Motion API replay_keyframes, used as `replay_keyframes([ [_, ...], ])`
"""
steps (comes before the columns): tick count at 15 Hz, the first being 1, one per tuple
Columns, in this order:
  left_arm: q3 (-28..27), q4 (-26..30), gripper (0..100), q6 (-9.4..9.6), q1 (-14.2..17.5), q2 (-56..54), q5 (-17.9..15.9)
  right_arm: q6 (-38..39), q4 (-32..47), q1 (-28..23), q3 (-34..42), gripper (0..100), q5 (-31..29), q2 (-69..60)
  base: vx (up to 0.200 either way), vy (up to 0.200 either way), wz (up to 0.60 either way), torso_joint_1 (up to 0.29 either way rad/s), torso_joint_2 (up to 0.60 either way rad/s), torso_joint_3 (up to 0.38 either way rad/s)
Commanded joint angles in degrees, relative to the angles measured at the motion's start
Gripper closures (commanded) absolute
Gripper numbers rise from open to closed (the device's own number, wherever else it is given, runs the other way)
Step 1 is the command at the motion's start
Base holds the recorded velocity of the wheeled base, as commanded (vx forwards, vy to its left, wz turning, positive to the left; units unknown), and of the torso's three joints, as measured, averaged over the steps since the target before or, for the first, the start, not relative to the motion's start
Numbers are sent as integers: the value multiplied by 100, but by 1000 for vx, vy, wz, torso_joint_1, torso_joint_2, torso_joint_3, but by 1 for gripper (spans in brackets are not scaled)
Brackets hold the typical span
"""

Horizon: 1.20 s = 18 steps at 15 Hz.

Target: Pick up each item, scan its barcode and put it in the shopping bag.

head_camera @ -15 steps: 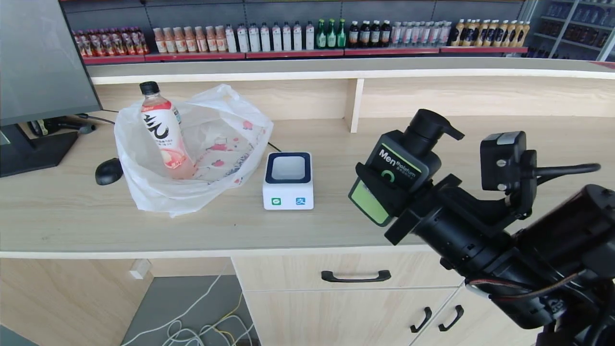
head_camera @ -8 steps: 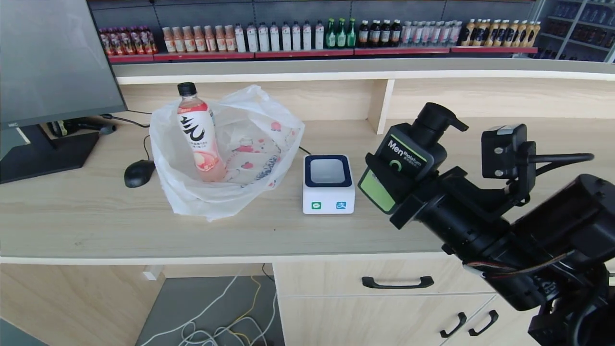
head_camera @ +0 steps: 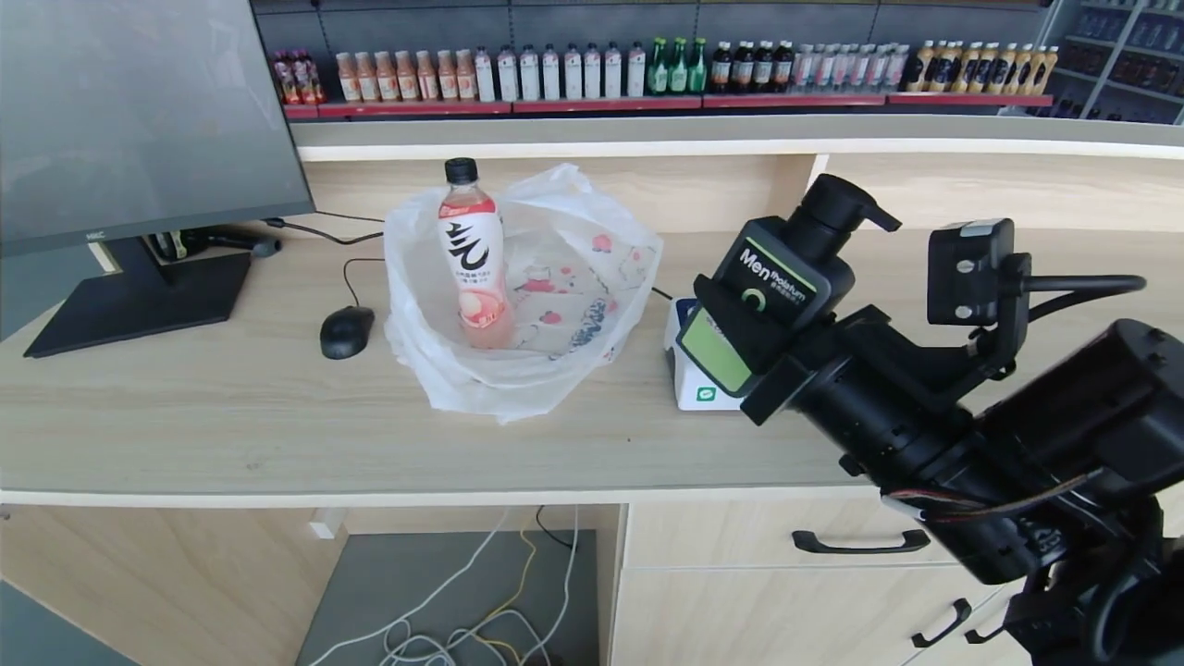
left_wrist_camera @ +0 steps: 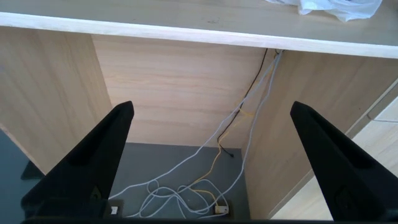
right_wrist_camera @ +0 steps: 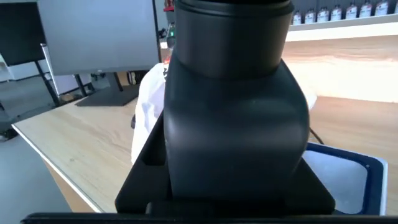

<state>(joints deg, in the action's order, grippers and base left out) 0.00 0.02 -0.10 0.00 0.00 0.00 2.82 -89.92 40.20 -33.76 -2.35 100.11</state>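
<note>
A black pump bottle [head_camera: 772, 296] with a green label hangs tilted above the counter, my right gripper [head_camera: 740, 356] shut on its body. It fills the right wrist view as a dark block [right_wrist_camera: 230, 118]. Just behind and below it sits the white scanner [head_camera: 696, 393] with its blue-rimmed window [right_wrist_camera: 348, 180], partly hidden by the bottle. Left of the scanner, the white shopping bag [head_camera: 592, 342] stands open with a pink drink bottle [head_camera: 474, 264] upright inside. My left gripper [left_wrist_camera: 208, 162] is open with nothing in it, low in front of the counter's front edge, facing the recess under it.
A monitor [head_camera: 139, 102] and a black mouse [head_camera: 346, 331] sit on the wooden counter [head_camera: 231, 416] left of the bag. Drawers with black handles [head_camera: 860, 541] are below at the right. Cables [left_wrist_camera: 186, 193] lie on the floor under the counter. A drinks shelf [head_camera: 647, 69] runs along the back.
The head camera has shifted, sliding the counter scene to the right. Relative to the counter, my right gripper with the pump bottle has come left, now overlapping the scanner.
</note>
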Motion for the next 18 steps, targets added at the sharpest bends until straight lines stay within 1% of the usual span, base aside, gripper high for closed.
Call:
replay_keyframes([
  [1,0,-2,0,1,0,0,0,79,-8,-4,-52,100,-11,-9,0,0,0,0,0,0],
  [3,0,-2,0,1,-9,0,0,501,-8,-13,-246,100,-11,-35,0,0,0,0,0,0],
  [4,0,-2,0,1,-9,0,0,712,-8,-39,-527,100,7,-44,0,0,0,0,0,0],
  [6,0,-2,0,1,0,0,0,870,-8,-109,-1406,100,42,264,0,0,0,0,0,0],
  [7,0,-2,0,1,-9,0,0,1037,-8,-101,-1590,100,42,404,0,0,0,0,0,0],
  [9,0,-2,0,1,0,0,0,1652,-8,-48,-1617,100,33,492,0,0,0,0,0,0],
  [11,0,-2,0,1,0,0,0,2548,-8,-48,-1643,100,-72,615,0,0,0,0,0,0],
  [12,0,-2,0,1,-9,0,0,2882,-8,-48,-1652,100,-327,668,0,0,0,0,0,0],
  [13,0,-2,0,1,-9,0,0,3093,-8,-48,-1705,100,-547,808,0,0,0,0,0,0],
  [14,0,-2,0,1,0,0,0,3164,-8,-48,-1757,100,-617,879,0,0,0,0,0,0],
  [15,0,-2,0,1,-9,0,0,3436,-8,-65,-1880,100,-828,1098,0,0,0,0,0,0],
  [16,0,-2,0,1,0,0,0,3603,-8,-74,-1951,100,-899,1178,0,0,0,0,0,0],
  [18,0,-2,0,1,0,0,0,3665,-8,-136,-1968,100,-978,1397,0,0,0,0,0,0],
])
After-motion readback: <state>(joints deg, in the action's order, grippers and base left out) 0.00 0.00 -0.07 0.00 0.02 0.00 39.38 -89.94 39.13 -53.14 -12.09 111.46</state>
